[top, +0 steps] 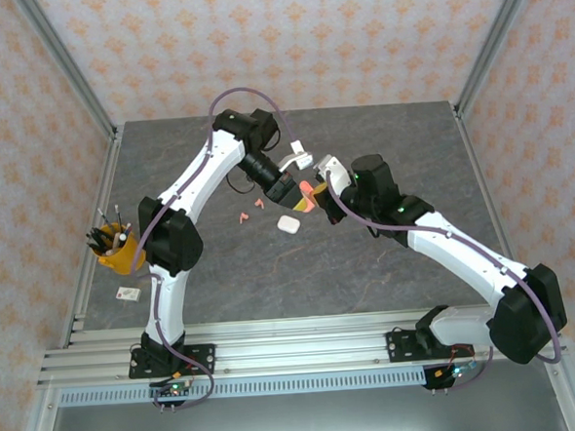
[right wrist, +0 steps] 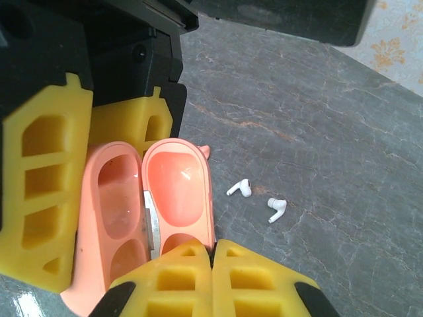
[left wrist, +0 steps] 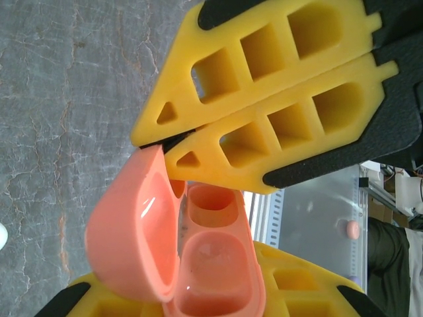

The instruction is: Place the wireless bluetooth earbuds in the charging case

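Open coral charging case [top: 306, 197] held between two tools over the table [top: 410, 149].
Left tool [top: 289, 189] clamped on the body of the case, one finger on each side; right tool [right wrist: 213, 254] squeezed fully together, tips against the rim of the open lid. Two white earbuds [right wrist: 239, 189] lying loose on the table, near each other and apart from the case. Two coral earbuds [top: 251, 214] on the table left of the tools, near a white case [top: 288, 223].
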